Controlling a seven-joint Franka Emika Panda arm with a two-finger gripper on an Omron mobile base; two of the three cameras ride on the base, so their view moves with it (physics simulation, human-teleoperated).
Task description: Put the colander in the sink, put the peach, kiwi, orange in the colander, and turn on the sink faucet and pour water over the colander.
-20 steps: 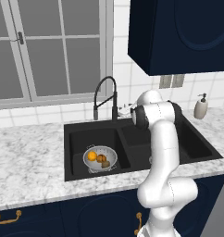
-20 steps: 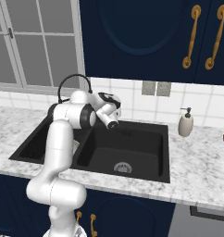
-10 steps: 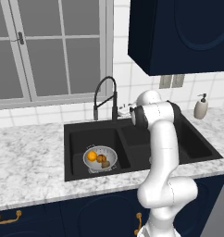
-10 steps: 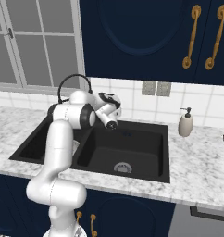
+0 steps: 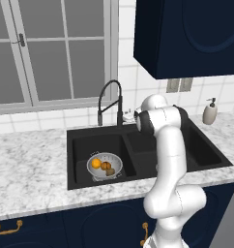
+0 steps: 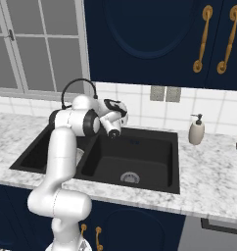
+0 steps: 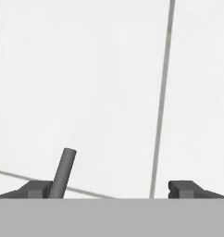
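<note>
Since the colander (image 5: 105,166) already sits in the left basin of the sink (image 5: 80,136), left of centre in the left base view, with orange fruit and the brown kiwi (image 5: 110,171) inside, we judge loading done. No water falls from the faucet (image 5: 110,101). In the right base view the arm reaches toward the back wall. In the hand view, the gripper (image 7: 112,189) is spread, grasping nothing, a dark lever (image 7: 63,172) by its left tip; we expect turning on comes next.

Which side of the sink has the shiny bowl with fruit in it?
The left basin holds the colander; the right basin has just its drain.
</note>
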